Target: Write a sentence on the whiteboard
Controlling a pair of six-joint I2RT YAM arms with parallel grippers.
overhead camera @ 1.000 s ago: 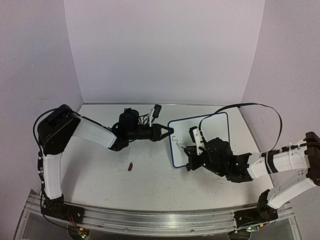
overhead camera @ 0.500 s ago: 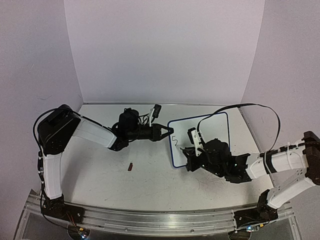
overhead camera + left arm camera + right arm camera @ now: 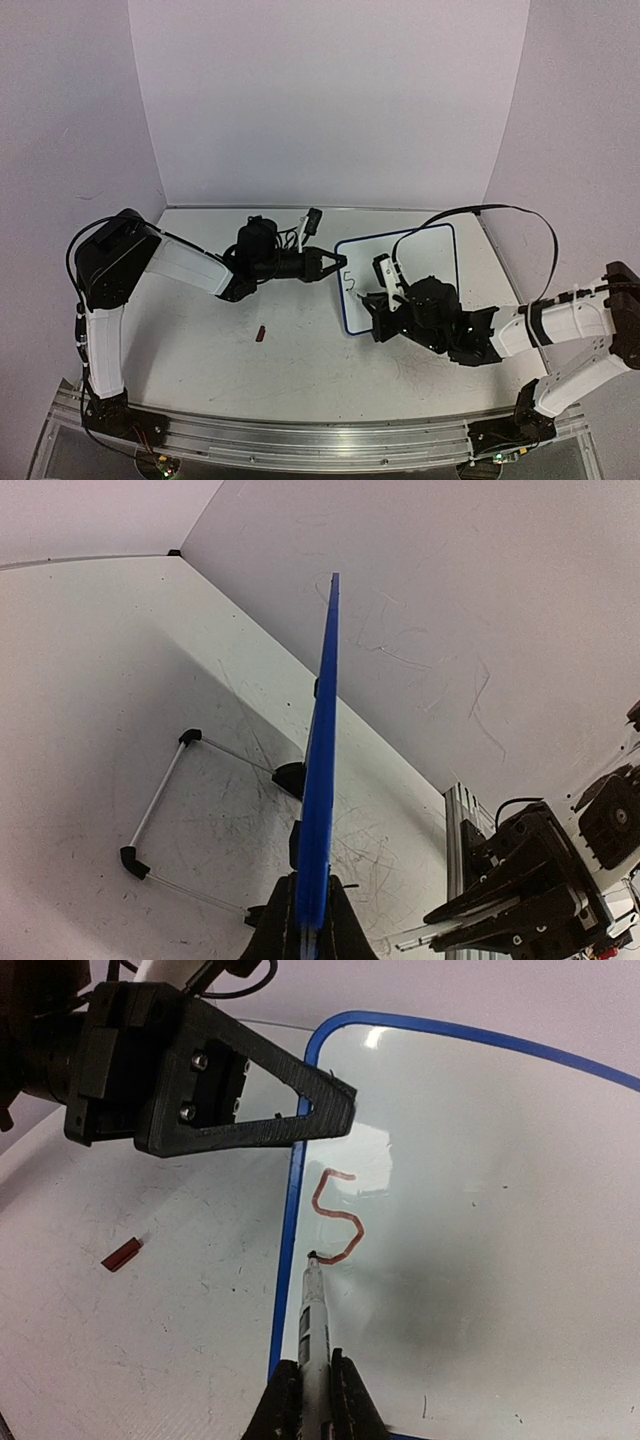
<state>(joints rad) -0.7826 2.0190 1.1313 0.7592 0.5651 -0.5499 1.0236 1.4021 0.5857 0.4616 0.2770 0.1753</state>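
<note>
We judge the whiteboard (image 3: 432,252) light, thin and stiff, with a glossy, slick face inside a narrow blue frame with rounded corners. Propped on its wire stand (image 3: 160,818), it would likely skid or tip under pen pressure, so the frame is the place to hold it. The left tool (image 3: 336,262) is clamped on that frame at the board's 9 o'clock edge. The board stands toward 2 o'clock from the middle of the scuffed white table (image 3: 200,345). The right tool (image 3: 312,1392) is closed on a slim, hard-looking marker (image 3: 311,1310), its tip touching the board's face at the foot of a first letter "S" (image 3: 338,1215), the start of the sentence. A small red piece (image 3: 261,333) lies at the board's 8 o'clock.
</note>
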